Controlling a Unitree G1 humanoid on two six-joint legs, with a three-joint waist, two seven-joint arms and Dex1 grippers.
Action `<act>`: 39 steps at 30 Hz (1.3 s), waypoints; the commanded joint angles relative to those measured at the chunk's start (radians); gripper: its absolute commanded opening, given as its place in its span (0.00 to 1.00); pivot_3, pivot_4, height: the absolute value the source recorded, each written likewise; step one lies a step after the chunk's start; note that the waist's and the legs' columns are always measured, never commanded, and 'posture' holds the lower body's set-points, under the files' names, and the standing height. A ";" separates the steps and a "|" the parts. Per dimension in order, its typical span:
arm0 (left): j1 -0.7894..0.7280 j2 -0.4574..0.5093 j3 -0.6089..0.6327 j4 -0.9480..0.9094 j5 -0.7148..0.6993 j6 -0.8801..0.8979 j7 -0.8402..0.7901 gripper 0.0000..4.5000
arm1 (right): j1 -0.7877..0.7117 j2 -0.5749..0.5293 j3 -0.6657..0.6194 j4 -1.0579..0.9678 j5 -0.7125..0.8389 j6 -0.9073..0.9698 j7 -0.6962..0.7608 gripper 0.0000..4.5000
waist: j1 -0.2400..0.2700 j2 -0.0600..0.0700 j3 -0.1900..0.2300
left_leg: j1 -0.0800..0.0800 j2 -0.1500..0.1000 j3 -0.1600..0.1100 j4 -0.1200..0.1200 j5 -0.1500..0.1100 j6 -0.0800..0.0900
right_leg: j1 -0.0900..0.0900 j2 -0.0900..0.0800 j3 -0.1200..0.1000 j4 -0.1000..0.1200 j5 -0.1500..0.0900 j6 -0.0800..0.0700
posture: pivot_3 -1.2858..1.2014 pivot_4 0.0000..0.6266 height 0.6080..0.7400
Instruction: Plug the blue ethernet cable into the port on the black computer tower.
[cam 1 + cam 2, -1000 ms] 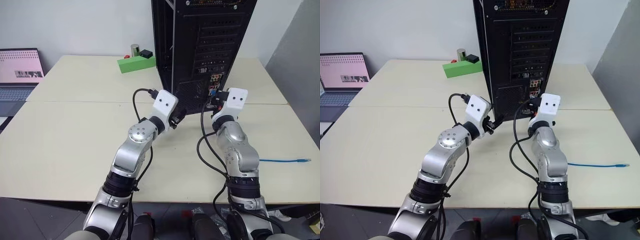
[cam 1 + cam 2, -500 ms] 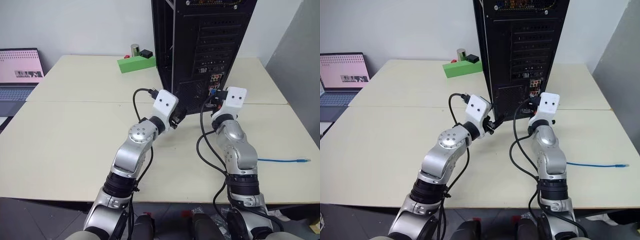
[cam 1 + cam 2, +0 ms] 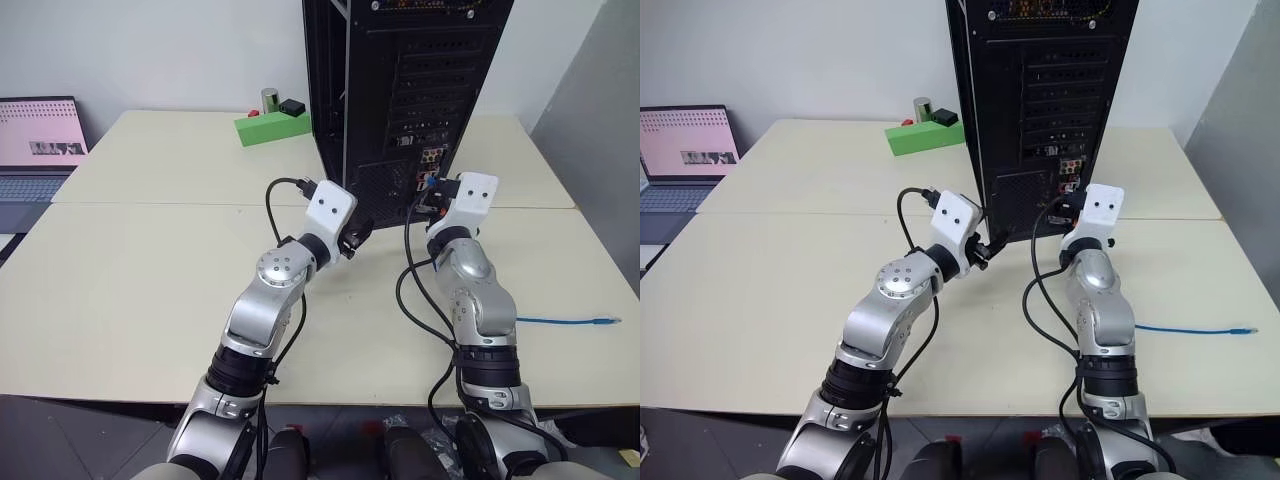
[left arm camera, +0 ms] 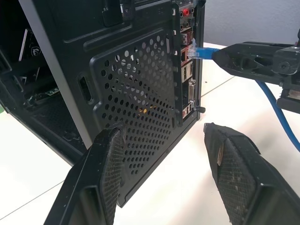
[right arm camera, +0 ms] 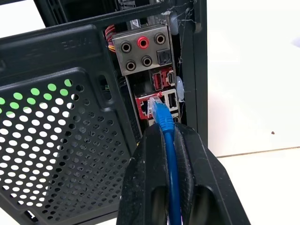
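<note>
The black computer tower stands upright on the table with its rear facing me. My right gripper is shut on the blue ethernet cable just behind its clear plug. The plug's tip sits at the mouth of the port, a red-framed socket below the audio jacks; how deep it sits I cannot tell. The rest of the cable lies on the table at the right. My left gripper is open and empty, level in front of the perforated vent grille, just left of the right gripper.
A green block with a small cylinder and a black box on it lies behind the tower's left side. A laptop stands at the far left. Black robot wires loop beside the right arm.
</note>
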 commanded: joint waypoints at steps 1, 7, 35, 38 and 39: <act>-0.003 -0.003 0.001 -0.044 0.004 -0.007 0.003 0.62 | -0.035 -0.007 0.000 -0.012 -0.002 -0.028 0.007 0.00 | 0.000 0.000 0.000 | 0.000 0.000 0.000 0.000 0.000 0.000 | 0.000 0.000 0.000 0.000 0.000 0.000 | 0.52 0.24 1.00; -0.002 -0.004 0.000 -0.045 0.005 -0.006 0.003 0.62 | -0.041 -0.011 0.010 0.000 -0.001 -0.020 0.021 0.00 | 0.000 0.000 0.000 | 0.000 0.000 0.000 0.000 0.000 0.000 | 0.000 0.000 0.000 0.000 0.000 0.000 | 0.52 0.24 1.00; 0.001 -0.001 -0.001 -0.045 0.008 -0.013 0.001 0.62 | -0.075 -0.003 0.012 0.055 -0.017 -0.034 0.029 0.00 | -0.003 0.000 0.000 | 0.000 0.000 0.000 0.000 0.000 0.000 | 0.000 0.000 0.000 0.000 0.000 0.000 | 0.52 0.24 1.00; 0.001 0.000 -0.001 -0.047 0.009 -0.012 0.000 0.62 | -0.082 0.000 0.013 0.056 -0.018 -0.035 0.029 0.00 | -0.003 0.000 0.000 | 0.000 0.000 0.000 0.000 0.000 0.000 | 0.000 0.000 0.000 0.000 0.000 0.000 | 0.52 0.24 1.00; 0.000 0.000 -0.002 -0.047 0.009 -0.012 0.000 0.62 | -0.085 0.000 0.014 0.057 -0.018 -0.036 0.029 0.00 | -0.003 0.000 0.000 | 0.000 0.000 0.000 0.000 0.000 0.000 | 0.000 0.000 0.000 0.000 0.000 0.000 | 0.52 0.24 1.00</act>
